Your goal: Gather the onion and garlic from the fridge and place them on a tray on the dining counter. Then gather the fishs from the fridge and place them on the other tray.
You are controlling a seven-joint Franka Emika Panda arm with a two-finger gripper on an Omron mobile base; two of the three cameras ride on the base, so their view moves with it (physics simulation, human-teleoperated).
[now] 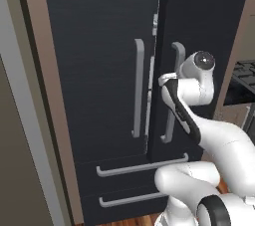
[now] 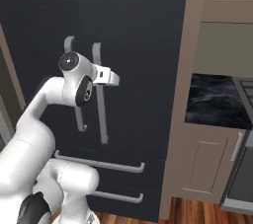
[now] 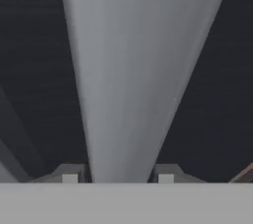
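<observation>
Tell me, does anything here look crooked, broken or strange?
One small thing: the fridge right door stands slightly ajar, with pale interior showing in the seam between the doors. That fits the robot's jaws closed on that door's handle. The drawers below sit flush, and nothing looks spilled or damaged.

The fridge (image 1: 99,70) is flat black with pale grey bar handles (image 1: 139,88), framed by brown panels (image 2: 180,119) (beige cabinets (image 2: 207,164), black white-veined counter (image 2: 212,99))
</observation>
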